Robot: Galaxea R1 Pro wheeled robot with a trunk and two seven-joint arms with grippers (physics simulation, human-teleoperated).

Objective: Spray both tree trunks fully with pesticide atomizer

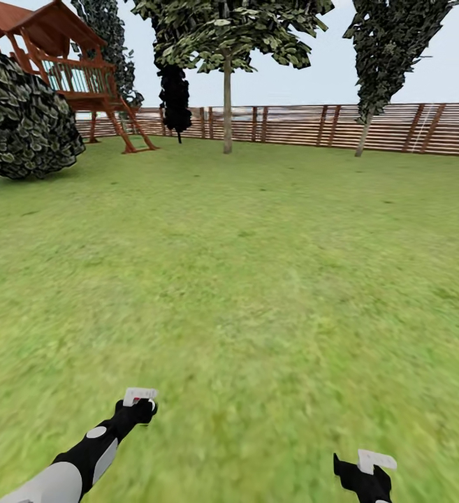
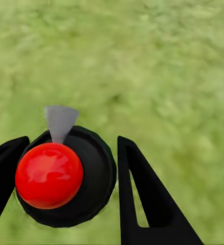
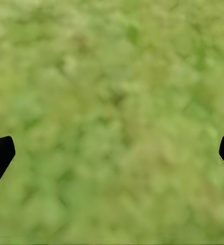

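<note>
The pesticide atomizer (image 2: pixel 66 176) sits between the two black fingers of my left gripper (image 2: pixel 73 142), which is shut on it. It has a round black body, a red ball on top and a grey nozzle. In the head view only a bit of its red shows at the tip of the left gripper (image 1: pixel 138 411), low over the grass. My right gripper (image 1: pixel 366 474) hangs open over bare lawn, its fingertips (image 3: pixel 0 153) far apart. A tall tree with a straight grey-brown trunk (image 1: pixel 227 105) stands far ahead by the fence. A second tree (image 1: pixel 363 136) stands to its right.
Wide green lawn (image 1: pixel 257 265) stretches ahead to a brown slatted fence (image 1: pixel 313 126). A wooden playhouse (image 1: pixel 68 70) and a large round bush (image 1: pixel 19 119) stand at the far left. A dark cypress-like tree (image 1: pixel 175 98) stands by the fence.
</note>
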